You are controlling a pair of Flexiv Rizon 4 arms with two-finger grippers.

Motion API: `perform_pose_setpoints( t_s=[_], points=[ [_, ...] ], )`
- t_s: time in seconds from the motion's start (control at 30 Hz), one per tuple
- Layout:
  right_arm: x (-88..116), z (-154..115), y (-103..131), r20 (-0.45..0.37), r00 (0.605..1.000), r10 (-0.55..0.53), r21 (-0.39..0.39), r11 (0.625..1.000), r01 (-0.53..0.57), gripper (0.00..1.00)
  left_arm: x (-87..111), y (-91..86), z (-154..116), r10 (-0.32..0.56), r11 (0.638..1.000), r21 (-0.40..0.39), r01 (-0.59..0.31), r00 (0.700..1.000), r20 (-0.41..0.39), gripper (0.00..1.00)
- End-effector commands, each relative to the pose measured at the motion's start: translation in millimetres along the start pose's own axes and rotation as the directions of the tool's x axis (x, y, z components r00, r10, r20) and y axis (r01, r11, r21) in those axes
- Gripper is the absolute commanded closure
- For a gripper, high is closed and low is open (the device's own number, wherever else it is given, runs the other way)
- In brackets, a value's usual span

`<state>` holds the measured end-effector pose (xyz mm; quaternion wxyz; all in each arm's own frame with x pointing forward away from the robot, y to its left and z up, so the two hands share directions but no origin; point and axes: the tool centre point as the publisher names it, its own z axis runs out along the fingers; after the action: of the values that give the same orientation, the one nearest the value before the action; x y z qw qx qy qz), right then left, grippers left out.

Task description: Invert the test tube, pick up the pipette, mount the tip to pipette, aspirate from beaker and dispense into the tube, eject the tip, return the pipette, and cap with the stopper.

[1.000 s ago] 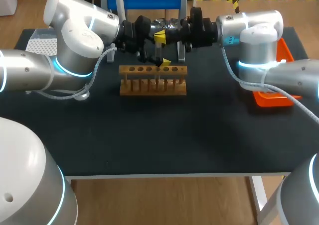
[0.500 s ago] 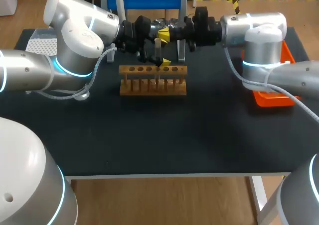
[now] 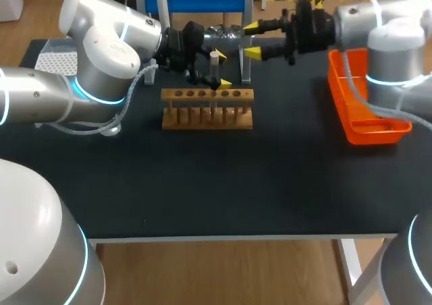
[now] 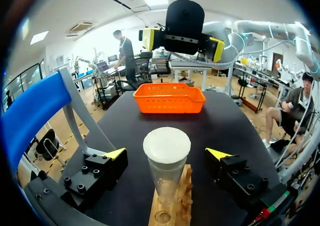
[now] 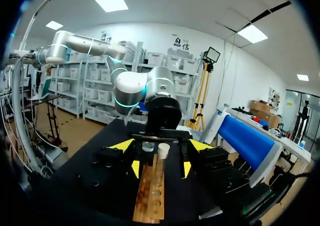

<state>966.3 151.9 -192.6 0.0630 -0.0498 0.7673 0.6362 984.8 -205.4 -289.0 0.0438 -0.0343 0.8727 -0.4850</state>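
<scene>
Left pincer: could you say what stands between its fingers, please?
The test tube, upright in the rack, ungripped; the left wrist view shows it.

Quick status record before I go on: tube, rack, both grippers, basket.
test tube: upright in the wooden rack, white end up
left gripper: open around the tube, not touching it
right gripper: open, empty, right of the tube and apart from it
orange basket: at the right side of the table

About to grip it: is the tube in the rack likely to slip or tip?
Likely slippery and fragile: the tube looks clear and smooth. It stands tall in the rack, so a side push may tilt it.
</scene>
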Motion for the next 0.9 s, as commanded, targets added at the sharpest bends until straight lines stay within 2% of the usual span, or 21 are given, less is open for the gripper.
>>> perform_pose_setpoints(
  t_s=[0.03,0.13,0.2,0.47,0.9],
  points=[
    [13,-27,1,0.05,0.999,-0.003,0.05,0.999,0.0,0.0,-0.5,-0.4,0,-0.001,1.0,-0.003,0.001,1.0,-0.001,0.0],
    [15,-34,-7,0.066,0.998,-0.008,0.077,0.997,0.003,0.0,-0.5,-0.4,0,-0.001,1.0,-0.003,0.001,1.0,-0.001,0.0],
    [17,-36,-14,0.088,0.996,-0.033,0.121,0.992,0.022,0.0,-0.5,-0.4,0,-0.001,1.0,-0.003,0.001,1.0,-0.001,0.0],
    [17,-36,-14,0.088,0.996,-0.033,0.121,0.992,0.022,0.0,-0.5,-0.4,0,-0.001,1.0,-0.003,0.001,1.0,-0.001,0.0],
    [17,-36,-14,0.088,0.996,-0.033,0.121,0.992,0.022,0.0,0.3,14.6,-31,-0.023,1.0,0.01,0.022,0.997,0.072,0.0]
  ],
)
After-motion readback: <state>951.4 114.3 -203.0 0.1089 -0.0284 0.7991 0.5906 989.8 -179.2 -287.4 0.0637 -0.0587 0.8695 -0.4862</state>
